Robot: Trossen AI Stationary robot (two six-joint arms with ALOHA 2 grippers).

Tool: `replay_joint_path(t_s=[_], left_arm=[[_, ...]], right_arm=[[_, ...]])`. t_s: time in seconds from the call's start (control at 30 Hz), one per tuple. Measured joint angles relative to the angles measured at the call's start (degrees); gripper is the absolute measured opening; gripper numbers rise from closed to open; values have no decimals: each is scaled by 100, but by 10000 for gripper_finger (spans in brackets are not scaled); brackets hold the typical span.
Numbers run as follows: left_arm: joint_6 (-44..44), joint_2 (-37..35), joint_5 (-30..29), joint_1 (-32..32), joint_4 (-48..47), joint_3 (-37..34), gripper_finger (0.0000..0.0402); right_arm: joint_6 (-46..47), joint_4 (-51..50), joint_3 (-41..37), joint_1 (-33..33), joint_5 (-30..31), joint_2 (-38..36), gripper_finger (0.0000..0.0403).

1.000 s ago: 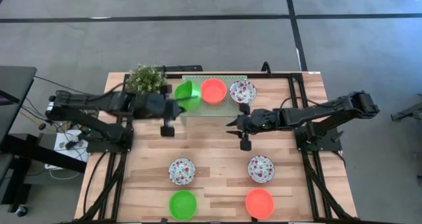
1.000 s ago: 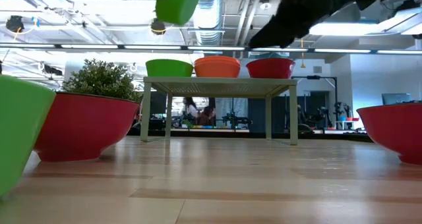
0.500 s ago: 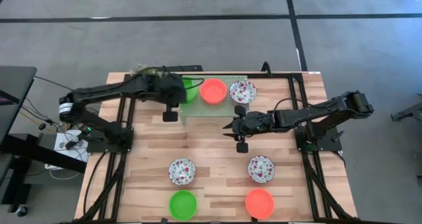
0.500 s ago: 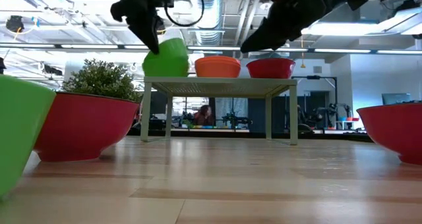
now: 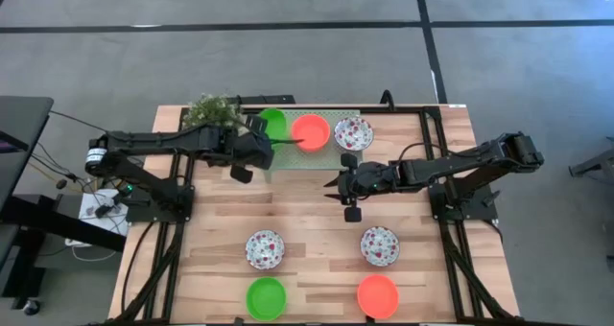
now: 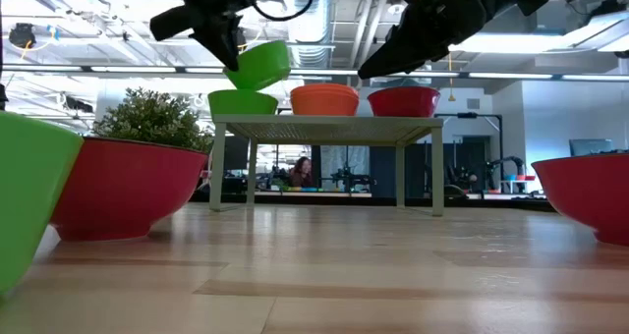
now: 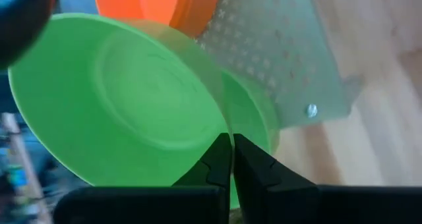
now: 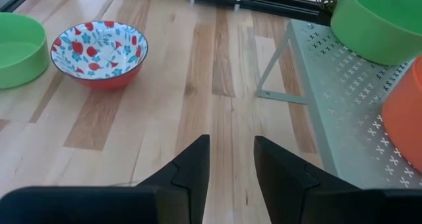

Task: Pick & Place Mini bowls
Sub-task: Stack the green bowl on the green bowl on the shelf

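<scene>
My left gripper is shut on a plain green mini bowl, which hangs tilted just over a second green bowl. That second bowl stands on the left end of the pale green perforated stand. An orange bowl and a white floral bowl also stand on the stand. My right gripper hovers open over the table's middle, in front of the stand, with nothing between its fingers. My left gripper pinches the green bowl's rim between its two fingers, the thin wall between them. The fingers slant down from the table's left. The bowl is tilted and lifted over the green bowl on the stand; whether the two touch, I cannot tell.
Two floral bowls stand on the near half of the table, with a green bowl and an orange bowl at the near edge. A small bushy plant stands at the far left beside the stand.
My left gripper has come down with the green bowl toward the stand's left end and has rolled. The bowl, high above the stand before, now hangs tilted just over the green bowl there.
</scene>
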Motion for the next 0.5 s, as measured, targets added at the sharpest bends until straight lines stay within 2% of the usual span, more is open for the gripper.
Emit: replay_joint_path(t_s=[0.27,0.5], left_arm=[[916,0,-149,131,-784,0,8],[980,0,-123,373,-798,0,9]], right_arm=[[-2,0,0,2,0,2,113],[-2,1,-2,2,0,2,113]])
